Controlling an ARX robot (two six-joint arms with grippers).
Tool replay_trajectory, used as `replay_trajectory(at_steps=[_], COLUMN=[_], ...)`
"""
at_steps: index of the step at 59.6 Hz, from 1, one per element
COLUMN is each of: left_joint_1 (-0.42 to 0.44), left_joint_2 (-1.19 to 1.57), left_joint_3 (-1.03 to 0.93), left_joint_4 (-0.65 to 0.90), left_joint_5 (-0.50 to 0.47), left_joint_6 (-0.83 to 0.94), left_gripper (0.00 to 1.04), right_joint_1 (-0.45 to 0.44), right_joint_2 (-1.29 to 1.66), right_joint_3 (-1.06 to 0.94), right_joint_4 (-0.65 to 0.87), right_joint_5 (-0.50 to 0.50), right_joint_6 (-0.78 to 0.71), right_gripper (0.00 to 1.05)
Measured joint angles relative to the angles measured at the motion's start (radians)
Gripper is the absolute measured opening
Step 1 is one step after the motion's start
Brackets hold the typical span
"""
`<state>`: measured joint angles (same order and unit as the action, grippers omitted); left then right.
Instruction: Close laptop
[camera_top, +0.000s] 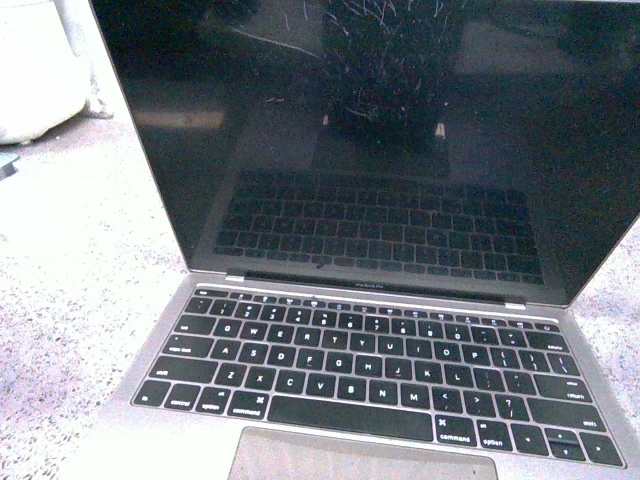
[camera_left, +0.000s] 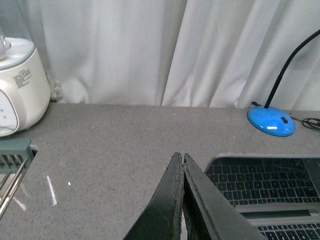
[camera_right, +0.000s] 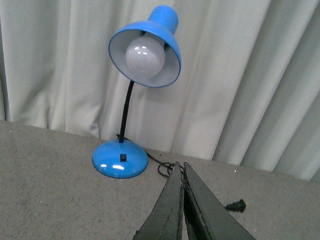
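The laptop (camera_top: 380, 300) stands open and fills the front view: grey metal body, black keys, a glossy scratched black screen tilted back, trackpad at the near edge. Neither arm shows in that view. In the left wrist view my left gripper (camera_left: 182, 156) is shut and empty above the grey table, with the laptop (camera_left: 265, 192) beside its tips. In the right wrist view my right gripper (camera_right: 180, 165) is shut and empty over the table; the laptop is out of that view.
A blue desk lamp (camera_right: 145, 50) with a round base (camera_right: 120, 158) stands near white curtains; its base also shows in the left wrist view (camera_left: 271, 121). A black plug (camera_right: 235, 205) lies on the table. A white appliance (camera_left: 20, 85) and a grey rack (camera_left: 15, 160) stand to the laptop's left.
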<state>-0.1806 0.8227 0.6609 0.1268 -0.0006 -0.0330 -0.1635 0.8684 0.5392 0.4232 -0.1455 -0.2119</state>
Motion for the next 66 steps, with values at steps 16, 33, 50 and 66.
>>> replay_trajectory(at_steps=[16,33,50,66], left_joint_1=[-0.050,-0.085,-0.122,-0.138], left_joint_2=[0.158,0.267,0.375,0.444], left_joint_3=[0.126,0.237,0.328,0.337], left_joint_4=[-0.067,-0.116,-0.153,-0.151], left_joint_5=[0.031,0.091,0.137,0.173], left_joint_6=[0.081,0.165,0.259,0.317], left_gripper=[0.04,0.04,0.04,0.04], right_joint_1=[0.126,0.192,0.237,0.311], right_joint_2=[0.179,0.320,0.389,0.410], right_joint_3=[0.130,0.235,0.294,0.292], right_joint_4=[-0.067,-0.101,-0.146,-0.167], right_joint_5=[-0.061,-0.097,-0.153,-0.154], right_joint_6=[-0.067,-0.128,-0.163,-0.185], right_gripper=[0.01,0.01,0.01,0.01])
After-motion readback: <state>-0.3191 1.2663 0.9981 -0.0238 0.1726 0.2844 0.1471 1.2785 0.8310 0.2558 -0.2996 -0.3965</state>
